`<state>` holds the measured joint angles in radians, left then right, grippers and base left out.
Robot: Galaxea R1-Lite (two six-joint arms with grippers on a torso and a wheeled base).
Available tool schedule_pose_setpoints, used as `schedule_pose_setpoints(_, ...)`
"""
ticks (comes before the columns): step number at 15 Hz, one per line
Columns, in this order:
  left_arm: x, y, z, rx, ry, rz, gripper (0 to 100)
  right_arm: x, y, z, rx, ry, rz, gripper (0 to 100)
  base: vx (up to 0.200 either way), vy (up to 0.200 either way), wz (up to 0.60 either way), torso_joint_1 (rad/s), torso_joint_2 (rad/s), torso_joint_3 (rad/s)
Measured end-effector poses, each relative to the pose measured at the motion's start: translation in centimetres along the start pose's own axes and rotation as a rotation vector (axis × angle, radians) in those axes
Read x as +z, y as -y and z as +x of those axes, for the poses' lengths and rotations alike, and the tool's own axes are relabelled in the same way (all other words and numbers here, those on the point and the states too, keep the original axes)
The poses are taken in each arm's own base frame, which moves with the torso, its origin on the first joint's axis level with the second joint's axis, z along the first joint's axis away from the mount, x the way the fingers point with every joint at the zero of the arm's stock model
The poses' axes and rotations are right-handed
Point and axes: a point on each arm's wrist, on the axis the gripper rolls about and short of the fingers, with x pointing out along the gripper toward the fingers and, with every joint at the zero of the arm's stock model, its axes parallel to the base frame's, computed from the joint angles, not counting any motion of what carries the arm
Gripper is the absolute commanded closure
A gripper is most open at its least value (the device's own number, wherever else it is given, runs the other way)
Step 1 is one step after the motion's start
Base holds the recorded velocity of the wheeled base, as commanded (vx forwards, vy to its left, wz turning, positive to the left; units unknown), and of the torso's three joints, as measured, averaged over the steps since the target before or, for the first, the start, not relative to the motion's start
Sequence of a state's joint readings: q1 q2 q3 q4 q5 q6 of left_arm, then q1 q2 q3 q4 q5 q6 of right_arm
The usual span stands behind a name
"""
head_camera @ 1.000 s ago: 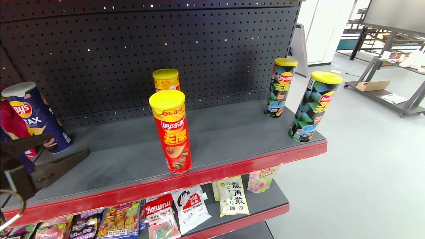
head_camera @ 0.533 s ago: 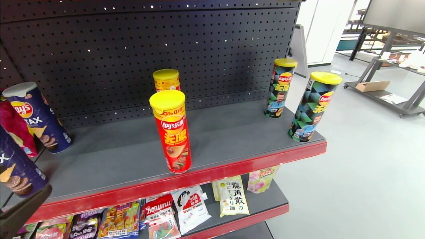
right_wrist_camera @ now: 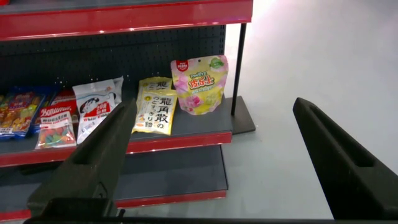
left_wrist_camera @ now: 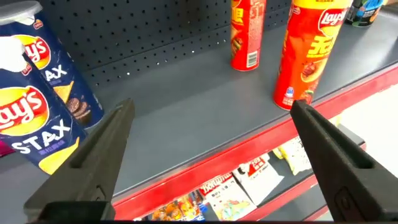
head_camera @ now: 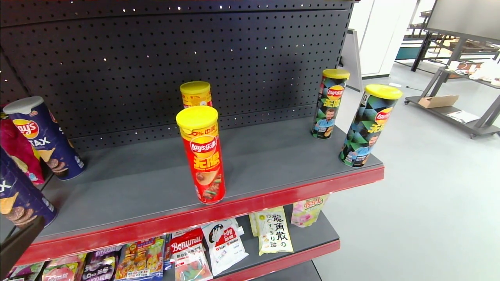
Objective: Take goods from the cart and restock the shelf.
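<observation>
The grey shelf (head_camera: 136,179) with a red front edge carries several chip cans. A blue can (head_camera: 18,191) stands at its front left corner, with a second blue can (head_camera: 43,136) behind it. At mid shelf a red can (head_camera: 201,156) is near the edge and another red can (head_camera: 195,93) is by the back panel. Two dark patterned cans (head_camera: 330,103) (head_camera: 371,125) stand at the right end. My left gripper (left_wrist_camera: 212,106) is open and empty, in front of the shelf edge near the front blue can (left_wrist_camera: 31,130). My right gripper (right_wrist_camera: 214,106) is open and empty, low down, facing the lower shelf (right_wrist_camera: 180,140).
Snack bags (head_camera: 230,244) lie in a row on the lower shelf. A black pegboard (head_camera: 175,58) backs the upper shelf. Open grey floor (head_camera: 429,195) extends to the right, with metal racks (head_camera: 461,113) farther off.
My left gripper has drawn back to the left, away from the shelf. The front blue can it was in front of now stands free.
</observation>
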<state>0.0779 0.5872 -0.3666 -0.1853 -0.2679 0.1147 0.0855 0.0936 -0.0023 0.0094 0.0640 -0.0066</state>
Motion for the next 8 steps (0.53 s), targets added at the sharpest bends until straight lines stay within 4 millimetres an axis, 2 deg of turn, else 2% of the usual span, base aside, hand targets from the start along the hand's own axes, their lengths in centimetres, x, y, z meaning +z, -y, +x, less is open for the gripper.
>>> schedule_pose_setpoints(6, -0.05, 0.03, -0.01, -0.007, -0.001, 0.001, 0, 0.01, 0.0, 0.0, 0.0, 0.0, -0.001, 0, 0.0, 0.0, 0.6, 0.002, 0.0, 0.002)
schedule_pose_setpoints(8, -0.38, 0.07, -0.02, -0.008, -0.008, -0.002, 0, 0.01, 0.0, 0.0, 0.001, 0.0, -0.001, 0, 0.0, 0.0, 0.0, 0.0, 0.0, 0.0)
